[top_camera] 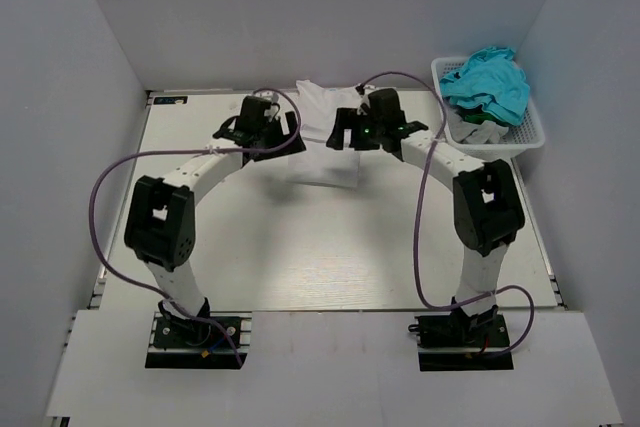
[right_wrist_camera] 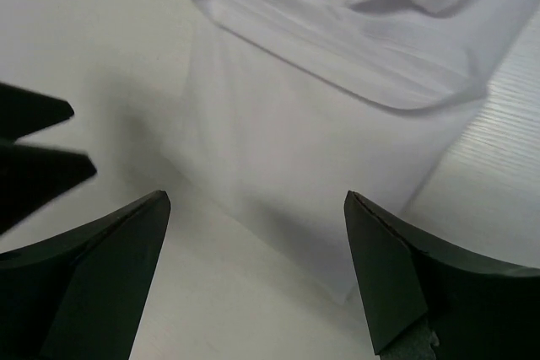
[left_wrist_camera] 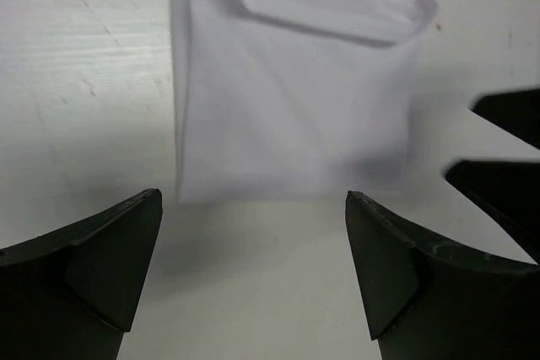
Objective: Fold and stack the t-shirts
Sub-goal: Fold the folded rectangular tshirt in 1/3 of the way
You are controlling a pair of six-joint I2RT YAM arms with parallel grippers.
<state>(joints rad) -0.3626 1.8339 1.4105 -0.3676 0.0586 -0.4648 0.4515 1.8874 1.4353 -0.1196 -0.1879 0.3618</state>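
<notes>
I have two arms, my left arm [top_camera: 160, 222] and my right arm [top_camera: 487, 209]. Both are white tubes joined by chunky black joint housings, and each ends in a black base plate [top_camera: 195, 339]. A thin purple cable [top_camera: 95, 202] loops loosely beside each arm. My left gripper [left_wrist_camera: 253, 200] and right gripper [right_wrist_camera: 257, 200] have matte black, wedge-shaped fingers [left_wrist_camera: 101, 267] with pointed tips. A small green light [top_camera: 368, 132] glows on my right wrist.

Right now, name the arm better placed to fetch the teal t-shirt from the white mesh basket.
Right. The right gripper, open and empty, sits nearer the white plastic mesh basket holding the crumpled teal t-shirt; the left gripper is farther.
</notes>
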